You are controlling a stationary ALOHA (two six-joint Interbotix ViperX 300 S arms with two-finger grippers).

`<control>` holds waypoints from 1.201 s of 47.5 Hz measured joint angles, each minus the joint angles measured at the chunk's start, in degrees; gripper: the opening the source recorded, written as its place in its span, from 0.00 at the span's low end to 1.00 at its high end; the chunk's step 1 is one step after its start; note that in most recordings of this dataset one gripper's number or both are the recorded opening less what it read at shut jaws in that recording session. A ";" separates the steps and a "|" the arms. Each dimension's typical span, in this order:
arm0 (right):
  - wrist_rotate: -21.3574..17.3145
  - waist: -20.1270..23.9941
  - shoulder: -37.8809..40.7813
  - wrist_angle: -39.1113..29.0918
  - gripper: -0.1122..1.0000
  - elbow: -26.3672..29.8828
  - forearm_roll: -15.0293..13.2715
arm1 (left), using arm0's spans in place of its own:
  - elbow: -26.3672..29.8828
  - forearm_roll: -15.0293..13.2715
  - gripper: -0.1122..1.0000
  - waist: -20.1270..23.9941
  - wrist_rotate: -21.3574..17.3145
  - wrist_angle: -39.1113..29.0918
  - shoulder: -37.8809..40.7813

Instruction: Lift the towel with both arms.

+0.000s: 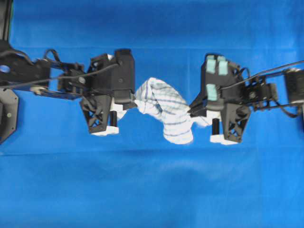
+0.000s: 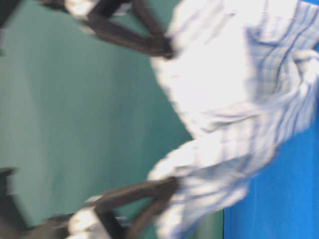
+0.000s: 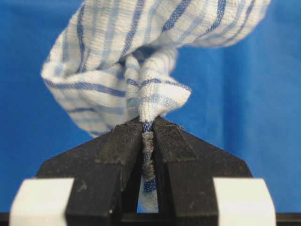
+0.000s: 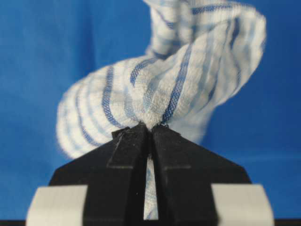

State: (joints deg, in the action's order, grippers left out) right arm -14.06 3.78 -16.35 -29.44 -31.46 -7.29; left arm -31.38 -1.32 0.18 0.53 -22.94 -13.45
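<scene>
Right now you have the towel (image 1: 164, 114) pinched at both ends and the lifting step looks to be in hand. In the left wrist view the left gripper (image 3: 148, 129) has its fingers (image 3: 121, 150) pressed together on a bunched corner of the cloth, with a strip of fabric squeezed through the narrow slot between them. In the right wrist view the right gripper (image 4: 150, 127) does the same at the other end, its fingers (image 4: 129, 150) shut tight on a gathered fold. From overhead the towel hangs as a sagging, twisted band between the two grippers, its middle drooping toward the lower edge of that view over the blue bench (image 1: 152, 190). Whether the lowest fold touches the bench I cannot tell from above. The table-level view is blurred, though it shows the cloth spread between two dark finger tips. My judgement is that the next move calls for you to raise both arms evenly, so neither corner slips out and the sag clears the surface. The towel itself is soft and white with thin blue-grey stripes, crumpled and rolled along its length rather than flat, so expect it to swing and droop as it comes up.
</scene>
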 measured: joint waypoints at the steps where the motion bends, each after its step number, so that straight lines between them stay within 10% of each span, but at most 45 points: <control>1: 0.00 -0.18 -0.44 -0.97 0.13 0.79 -0.44 | 0.53 -0.09 0.12 0.18 -0.09 -0.88 -0.79; 28: 0.97 -1.14 -4.04 -18.81 0.13 20.48 -13.18 | 20.21 0.62 0.12 4.83 -0.79 -19.86 -5.45; 57: 4.75 -1.67 -4.04 -20.13 0.13 26.54 -13.97 | 28.48 0.79 0.13 5.89 -6.77 -23.73 -5.36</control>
State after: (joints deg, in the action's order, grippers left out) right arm -9.32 2.11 -20.39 -49.57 -4.92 -21.27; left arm -2.90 -0.53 6.06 -6.24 -46.67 -18.81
